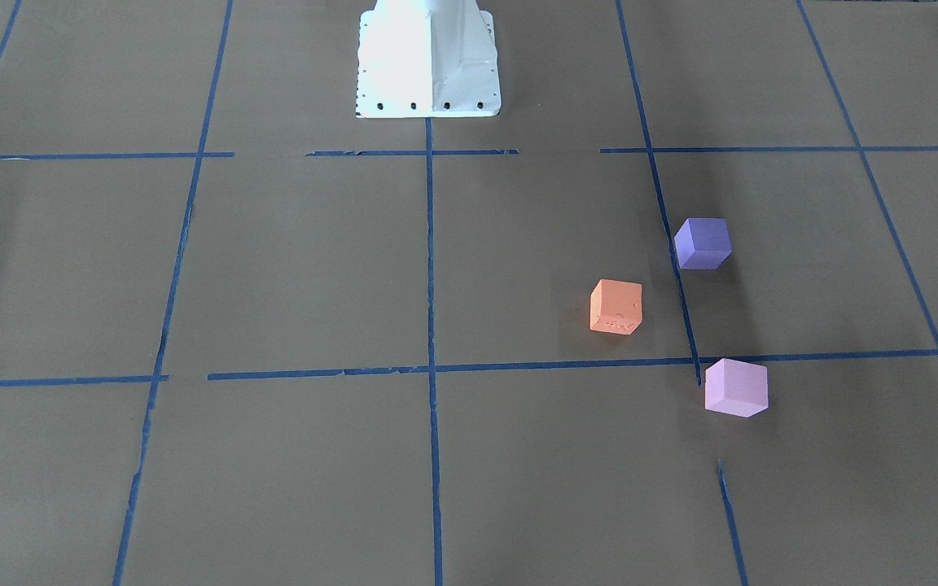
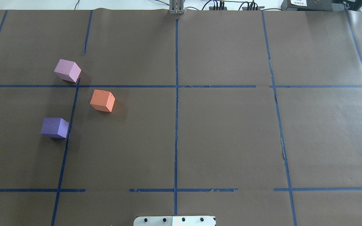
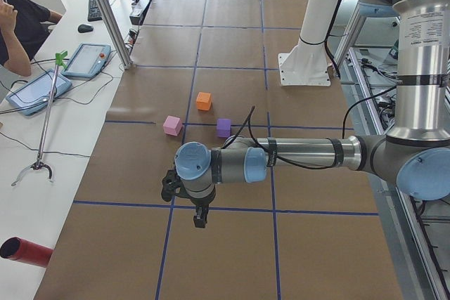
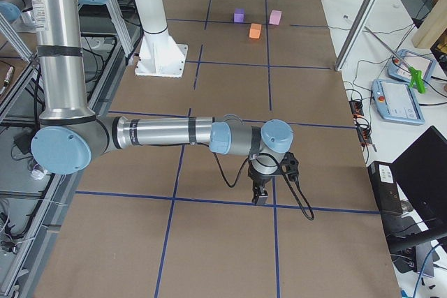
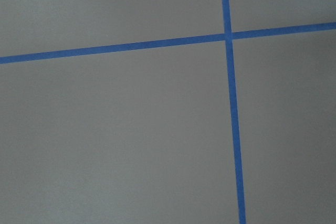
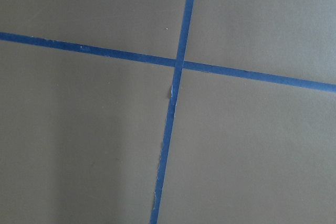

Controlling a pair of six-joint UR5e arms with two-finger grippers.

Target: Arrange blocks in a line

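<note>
Three cubes lie apart on the brown table on my left side. The orange block (image 2: 102, 100) (image 1: 616, 307) is in the middle. The violet-blue purple block (image 2: 54, 127) (image 1: 703, 242) is nearer my base, and the pale pink-lilac block (image 2: 67, 70) (image 1: 735, 387) is farther out. They form a loose triangle, none touching. My left gripper (image 3: 200, 219) shows only in the exterior left view, hanging over the table short of the blocks; I cannot tell whether it is open. My right gripper (image 4: 260, 199) shows only in the exterior right view, far from the blocks; I cannot tell its state.
Blue tape lines (image 2: 176, 125) grid the brown paper. My white base (image 1: 428, 61) stands at the table's near edge. An operator (image 3: 17, 26), tablets (image 3: 88, 60), a grabber tool and a red cylinder (image 3: 28, 252) are on the side bench. Both wrist views show only paper and tape.
</note>
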